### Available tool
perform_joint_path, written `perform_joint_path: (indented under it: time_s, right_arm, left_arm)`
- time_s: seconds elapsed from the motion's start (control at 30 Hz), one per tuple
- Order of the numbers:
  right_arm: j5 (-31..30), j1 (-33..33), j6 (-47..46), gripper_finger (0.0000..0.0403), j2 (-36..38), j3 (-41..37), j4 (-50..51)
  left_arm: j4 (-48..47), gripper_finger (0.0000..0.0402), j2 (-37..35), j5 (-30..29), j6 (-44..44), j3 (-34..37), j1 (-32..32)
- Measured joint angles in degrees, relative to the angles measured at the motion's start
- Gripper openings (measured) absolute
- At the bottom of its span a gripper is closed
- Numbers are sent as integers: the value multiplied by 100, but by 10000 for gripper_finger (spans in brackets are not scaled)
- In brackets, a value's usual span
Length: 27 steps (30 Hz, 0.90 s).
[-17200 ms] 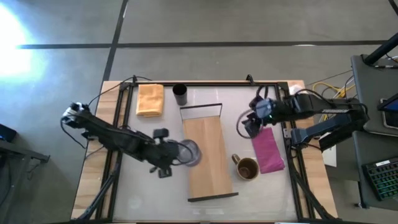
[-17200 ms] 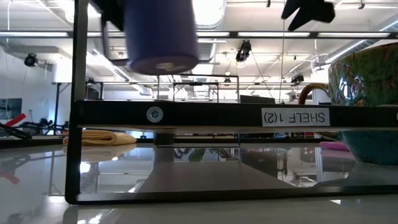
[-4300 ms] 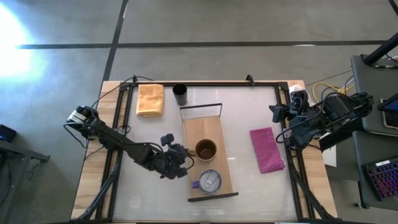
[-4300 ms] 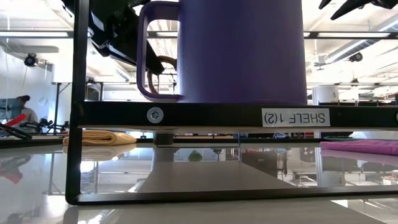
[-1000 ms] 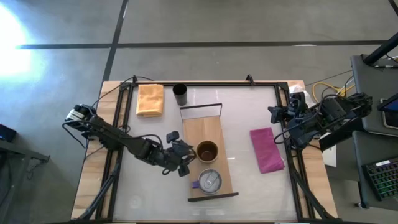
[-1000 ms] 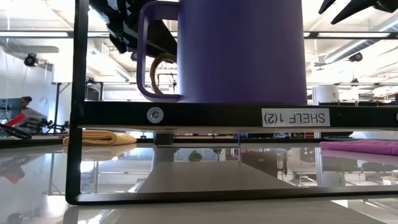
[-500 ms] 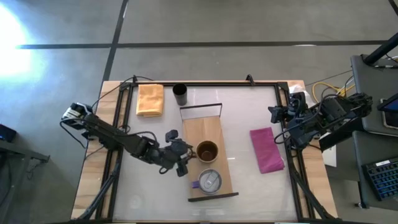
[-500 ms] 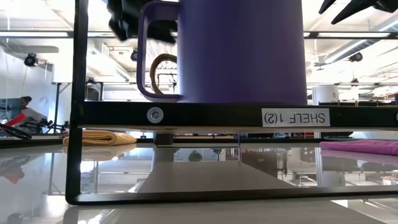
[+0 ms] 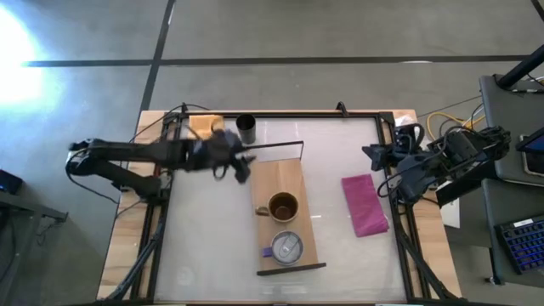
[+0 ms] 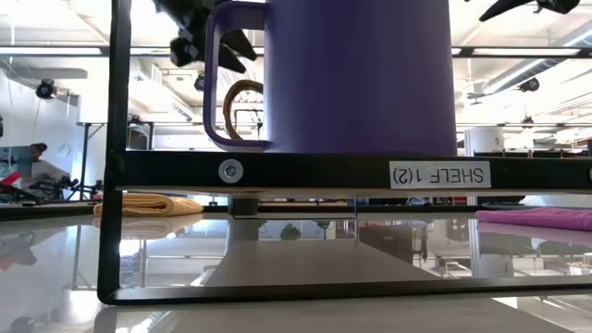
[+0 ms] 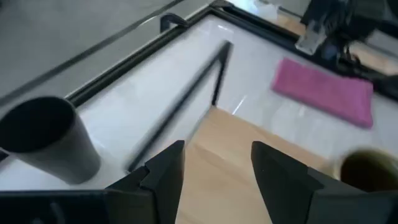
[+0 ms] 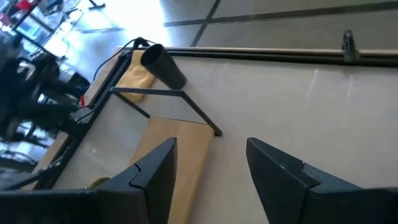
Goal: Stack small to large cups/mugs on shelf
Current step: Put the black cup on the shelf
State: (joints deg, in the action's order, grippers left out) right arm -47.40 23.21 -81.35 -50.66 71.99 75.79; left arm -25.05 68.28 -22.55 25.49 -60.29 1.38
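Observation:
The light-wood shelf [image 9: 280,183] lies in the middle of the table. The purple mug stands upright at its near end, and the brown mug [image 9: 282,206] stands upright just behind it. The small black cup [image 9: 246,129] stands on the table beyond the shelf's far end. My left gripper [image 9: 238,166] is open and empty over the shelf's far left corner, a little short of the black cup [image 11: 46,140]. My right gripper [image 9: 371,155] is open and empty at the table's right edge.
An orange cloth [image 9: 204,126] lies at the far left, partly under my left arm. A magenta cloth [image 9: 365,204] lies right of the shelf. The shelf's thin dark frame [image 11: 186,93] stands up at its far end, next to the black cup.
My left gripper has swung from beside the brown mug, at the shelf's left side, toward the table's far edge, and is now near the shelf's far left corner and the black cup. The mugs have stayed where they were.

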Motion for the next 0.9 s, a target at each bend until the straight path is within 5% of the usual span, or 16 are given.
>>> perform_joint_path:
  time_s: [0.3,0.53,0.9]
  right_arm:
    - [197,0,489,187,-29,-15,-137]
    - [-204,-1,351,187,-69,-20,-113]
    - [-522,-1,-97,187,-41,-38,-108]
  left_arm:
    - [-627,173,46,676,-933,-626,1727]
    - [-2311,173,1032,928,-441,-1387,3079]
    - [-3518,173,2717,1579,-1249,-3293,3884]
